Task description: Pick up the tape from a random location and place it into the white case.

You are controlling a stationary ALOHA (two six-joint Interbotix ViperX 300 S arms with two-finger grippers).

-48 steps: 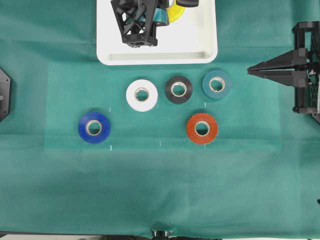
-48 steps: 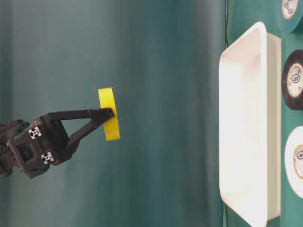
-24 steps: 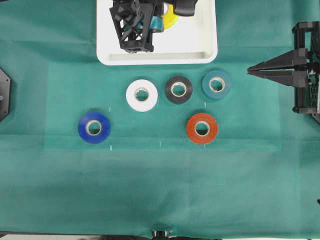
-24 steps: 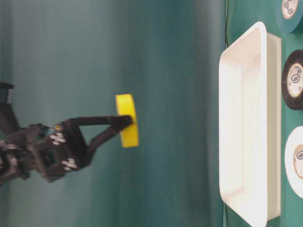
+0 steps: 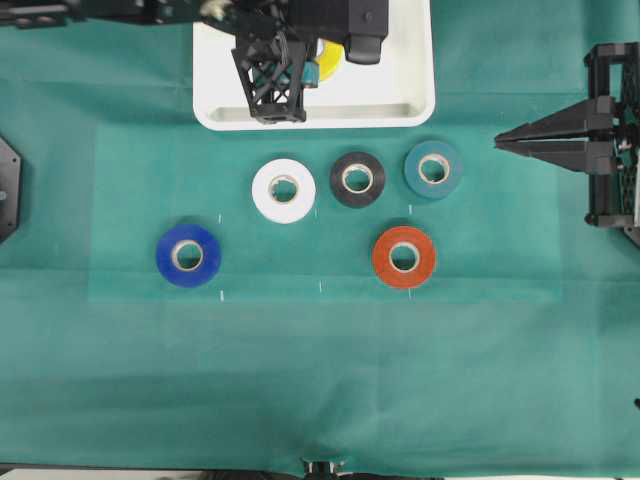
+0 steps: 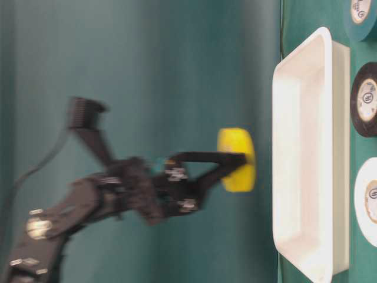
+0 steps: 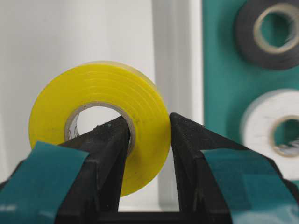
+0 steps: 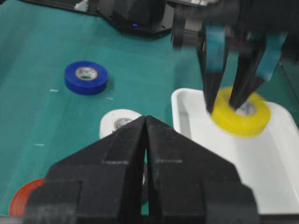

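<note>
The yellow tape [image 7: 117,93] hangs above the rim of the white case [image 5: 320,118]. My left gripper [image 7: 148,122] is shut on it, with one finger through the core and the other on the outer face. From table level the tape [image 6: 237,159] is a short way above the case's rim. In the overhead view only a sliver of the tape [image 5: 328,62] shows under the arm. My right gripper [image 5: 497,141] rests shut at the right edge of the table, holding nothing, with its tips [image 8: 146,119] pressed together.
On the green cloth below the case lie a white roll [image 5: 284,190], a black roll [image 5: 357,179], a teal roll [image 5: 433,168], an orange roll [image 5: 404,256] and a blue roll [image 5: 188,255].
My left gripper has come down toward the case floor with the tape still held. The right arm has not moved.
</note>
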